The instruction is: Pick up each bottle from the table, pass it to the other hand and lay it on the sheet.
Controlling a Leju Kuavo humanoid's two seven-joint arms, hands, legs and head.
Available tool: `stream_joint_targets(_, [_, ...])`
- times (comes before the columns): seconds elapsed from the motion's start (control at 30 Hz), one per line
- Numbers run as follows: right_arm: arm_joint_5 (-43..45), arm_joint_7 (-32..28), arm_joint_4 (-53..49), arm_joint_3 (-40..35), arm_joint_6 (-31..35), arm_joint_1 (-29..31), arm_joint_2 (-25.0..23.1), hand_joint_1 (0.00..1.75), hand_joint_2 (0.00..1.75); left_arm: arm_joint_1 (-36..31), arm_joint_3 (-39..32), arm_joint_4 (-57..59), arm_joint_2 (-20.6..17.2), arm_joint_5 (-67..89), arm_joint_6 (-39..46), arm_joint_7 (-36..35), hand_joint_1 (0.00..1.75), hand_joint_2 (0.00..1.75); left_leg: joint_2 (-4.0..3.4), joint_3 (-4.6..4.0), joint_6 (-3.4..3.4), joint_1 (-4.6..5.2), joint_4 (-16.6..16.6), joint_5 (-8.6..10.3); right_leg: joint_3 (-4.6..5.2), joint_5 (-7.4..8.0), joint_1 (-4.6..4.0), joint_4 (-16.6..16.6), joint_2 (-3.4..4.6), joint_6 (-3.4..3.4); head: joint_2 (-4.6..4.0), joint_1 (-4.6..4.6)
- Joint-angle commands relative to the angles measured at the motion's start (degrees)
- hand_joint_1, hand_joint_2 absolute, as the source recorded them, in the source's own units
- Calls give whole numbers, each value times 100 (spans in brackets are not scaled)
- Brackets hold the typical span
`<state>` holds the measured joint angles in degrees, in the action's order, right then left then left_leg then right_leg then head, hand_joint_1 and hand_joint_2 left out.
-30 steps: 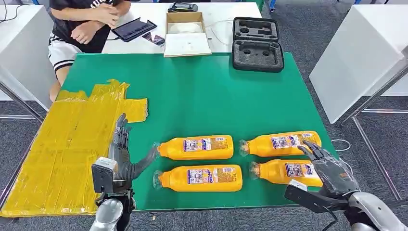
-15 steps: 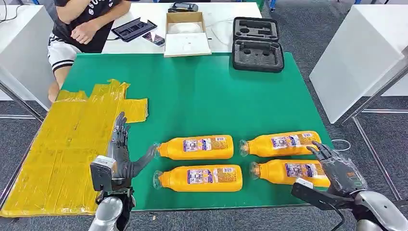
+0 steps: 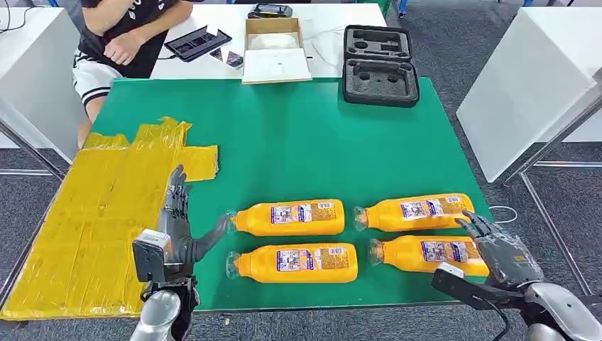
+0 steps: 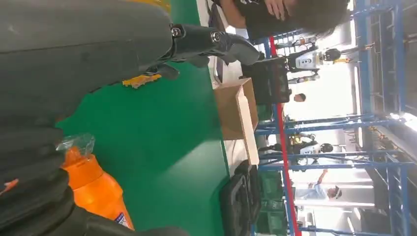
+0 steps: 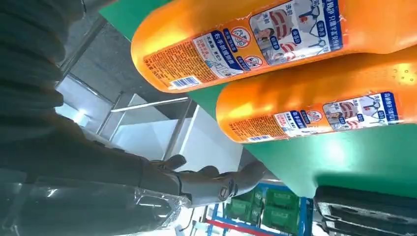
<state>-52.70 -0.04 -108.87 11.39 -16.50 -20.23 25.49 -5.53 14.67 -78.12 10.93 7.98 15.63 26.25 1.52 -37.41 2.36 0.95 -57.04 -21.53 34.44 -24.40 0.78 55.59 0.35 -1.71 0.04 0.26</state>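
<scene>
Four orange bottles lie on their sides on the green table (image 3: 298,135), in two rows of two, caps pointing toward the yellow sheet (image 3: 92,220). The near-left bottle (image 3: 294,263) lies just beside the far-left bottle (image 3: 289,217); the near-right bottle (image 3: 426,253) lies just beside the far-right bottle (image 3: 415,211). No bottle is on the sheet. The left hand (image 3: 181,227) is open, fingers spread, at the sheet's edge, its thumb reaching toward the far-left bottle's cap. The right hand (image 3: 497,252) is open and empty at the base of the near-right bottle, by the table's corner. A person (image 3: 121,35) sits past the table's far corner.
</scene>
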Motion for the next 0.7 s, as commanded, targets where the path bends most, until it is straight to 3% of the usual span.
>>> stream_joint_targets(0.03, [3,-16,282,4,-33,164,-194,0,175,-179,-48,317,-110,-5,-4,-11,0,175,-12,30,-17,-7,3,-11,-33,-7,-8,-10,1,7,0,0])
stream_joint_targets(0.7, [3,-16,282,4,-33,164,-194,0,175,-179,-48,317,-110,-5,-4,-11,0,175,-13,33,-18,-7,2,-13,-36,-9,-9,-10,1,8,0,0])
